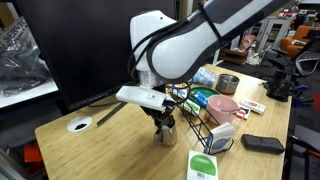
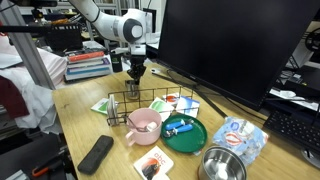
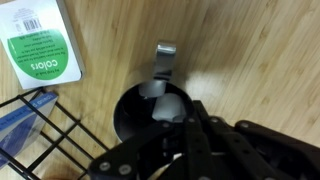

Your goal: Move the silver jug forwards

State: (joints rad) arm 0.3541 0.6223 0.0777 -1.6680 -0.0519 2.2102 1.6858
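Exterior view: gripper (image 1: 165,119) is down on the silver jug (image 1: 168,131), which sits directly under the hand at table level, with the wire rack (image 1: 207,118) just beside the hand. I can't tell whether the base touches the wood or is a hair off it. Exterior view from the opposite side: gripper (image 2: 137,69) hangs past the rack (image 2: 150,104) on its far side, and the jug is mostly in view below the fingers, behind the rack's wires, but there's nothing new there. Wrist view: I'm looking straight into the jug (image 3: 140,116). Its handle (image 3: 165,56) points away from the hand. The gripper (image 3: 186,112) has its fingers drawn close together across the rim, one inside and one outside as far as I can see (so pinching the jug's wall, not spread). A green card (image 3: 40,45) lies off to the side of the hand. Progress, my read: reach and grasp are done. The forward move itself and the release are left.
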